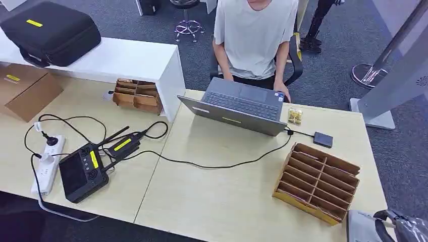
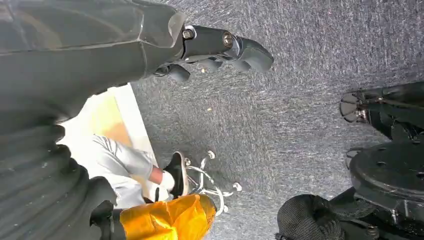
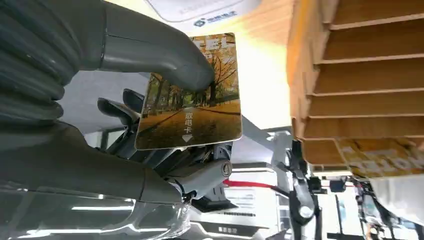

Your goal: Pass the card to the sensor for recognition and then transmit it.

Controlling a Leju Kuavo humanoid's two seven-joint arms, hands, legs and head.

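My right hand [image 3: 125,125] holds a card [image 3: 190,95] printed with an autumn tree avenue, the thumb [image 3: 170,60] pressing on its face and dark fingers behind it. In the head view that hand [image 1: 404,227] sits at the table's near right corner, beside the cardboard slot organizer [image 1: 317,181]. A small black box [image 1: 323,139] lies on the table past the organizer, wired to the laptop [image 1: 237,106]. A small stack of cards [image 1: 295,116] lies next to the laptop. My left hand [image 2: 220,47] hangs over grey carpet, holding nothing, fingers loosely apart.
A person [image 1: 255,35] sits behind the laptop, one hand at its right corner. A white device [image 3: 200,10] lies on the table close to the held card. A black controller [image 1: 83,171], power strip [image 1: 48,161] and cables occupy the left table.
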